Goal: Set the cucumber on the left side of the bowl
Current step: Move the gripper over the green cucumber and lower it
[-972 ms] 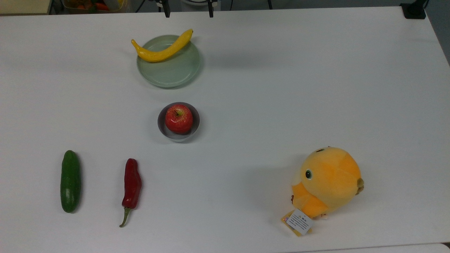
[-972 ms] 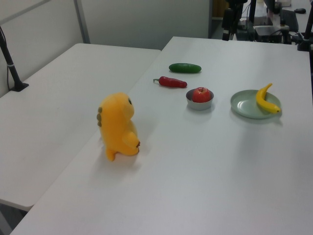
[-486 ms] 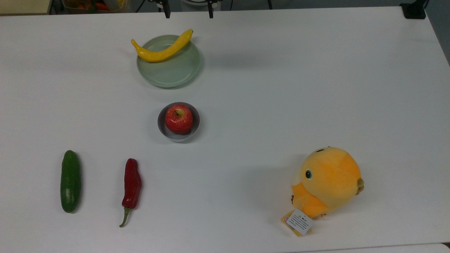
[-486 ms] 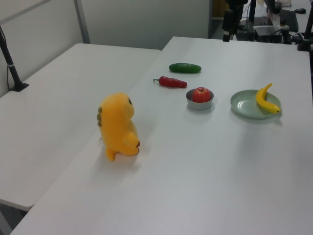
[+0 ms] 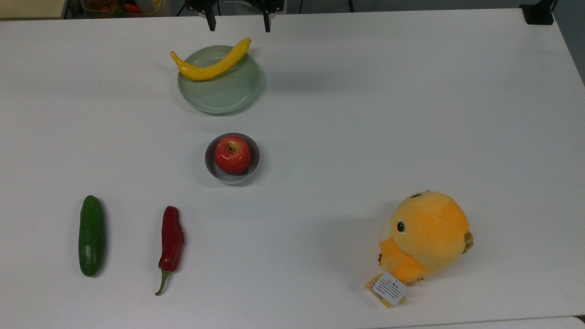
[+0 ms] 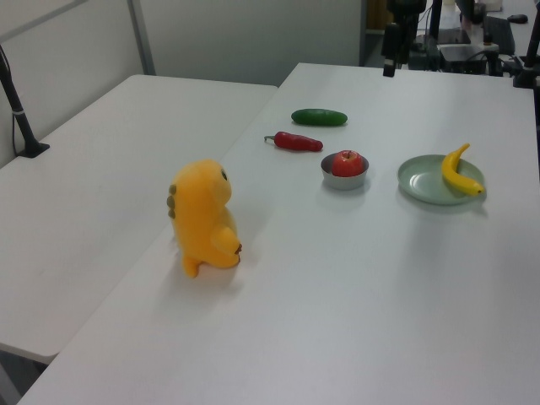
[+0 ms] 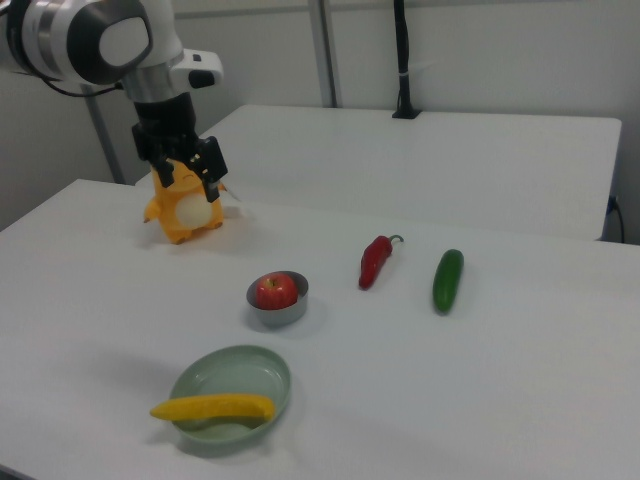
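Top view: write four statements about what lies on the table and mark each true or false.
1. The apple sits in the bowl. True.
2. The cucumber touches the bowl. False: it lies far off, beyond the chili, toward the top view's lower left.
3. The banana rests across the plate. True.
4. The gripper holds the cucumber. False: it hangs open and empty at the table's far edge, above the plate.

Bare worktop (image 5: pixel 365 114) spreads wide around the bowl (image 5: pixel 232 158); in the top view, only the plate with the banana lies near, at twelve o'clock, and the chili, at seven o'clock.
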